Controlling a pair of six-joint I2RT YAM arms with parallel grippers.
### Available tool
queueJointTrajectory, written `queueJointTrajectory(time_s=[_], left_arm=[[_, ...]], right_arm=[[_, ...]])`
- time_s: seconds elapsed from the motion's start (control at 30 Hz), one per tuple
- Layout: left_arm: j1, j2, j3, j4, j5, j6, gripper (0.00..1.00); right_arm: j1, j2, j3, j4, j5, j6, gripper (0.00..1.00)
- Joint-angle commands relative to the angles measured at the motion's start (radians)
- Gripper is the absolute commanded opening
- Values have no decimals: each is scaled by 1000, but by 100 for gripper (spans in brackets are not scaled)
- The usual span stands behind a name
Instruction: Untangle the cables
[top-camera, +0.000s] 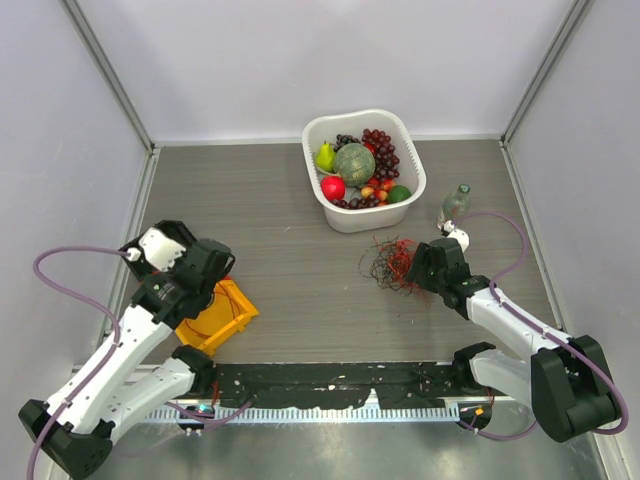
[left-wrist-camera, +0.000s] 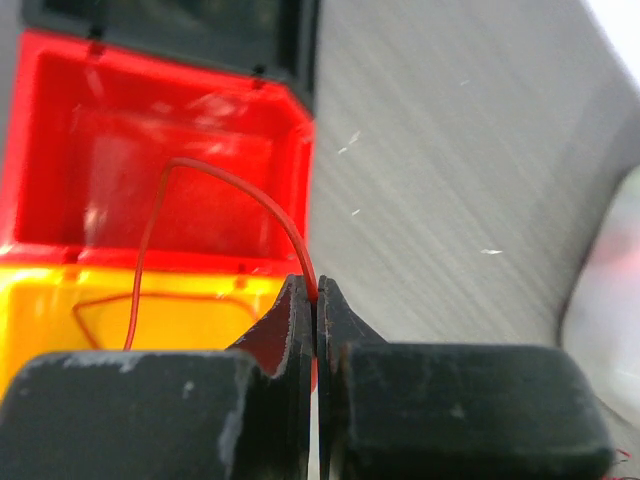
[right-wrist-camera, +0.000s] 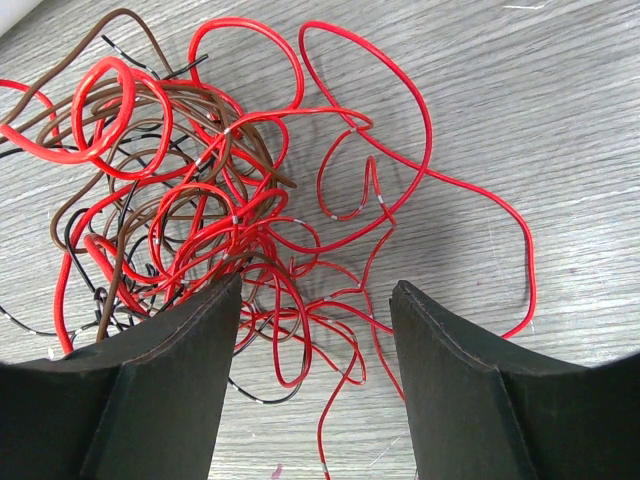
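Observation:
The cables (top-camera: 390, 262) lie as a messy bundle of thin red, brown and black wire loops right of centre, below the white basin. In the right wrist view the cables (right-wrist-camera: 215, 190) spread on the table just beyond my open right gripper (right-wrist-camera: 315, 290), whose fingers stand over the bundle's near loops. My right gripper (top-camera: 428, 268) sits at the bundle's right edge. My left gripper (left-wrist-camera: 315, 292) is shut on a single red cable (left-wrist-camera: 235, 190) that arcs over the orange bin (left-wrist-camera: 150, 150). In the top view my left gripper (top-camera: 215, 268) hangs above that bin (top-camera: 222, 315).
A white basin (top-camera: 318, 135) holds fruit at the back centre. A clear bottle (top-camera: 455, 203) stands right of it. The orange bin sits at the left near the front. A black strip (top-camera: 330, 380) runs along the near table edge. Grey walls enclose the table.

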Motion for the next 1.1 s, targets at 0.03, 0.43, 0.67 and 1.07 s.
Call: queueJointTrajectory(time_s=[0.03, 0.43, 0.67, 1.07], left_arm=[[1, 74, 64, -437, 81, -353, 0], [1, 66, -117, -267, 251, -589, 0], [1, 127, -215, -108, 378, -652, 0], [3, 22, -294, -130, 210, -683, 0]], right_arm=[[5, 4, 7, 36, 3, -17, 66], [7, -4, 3, 39, 5, -16, 66], [8, -4, 3, 39, 5, -14, 66], [10, -4, 3, 39, 5, -16, 66]])
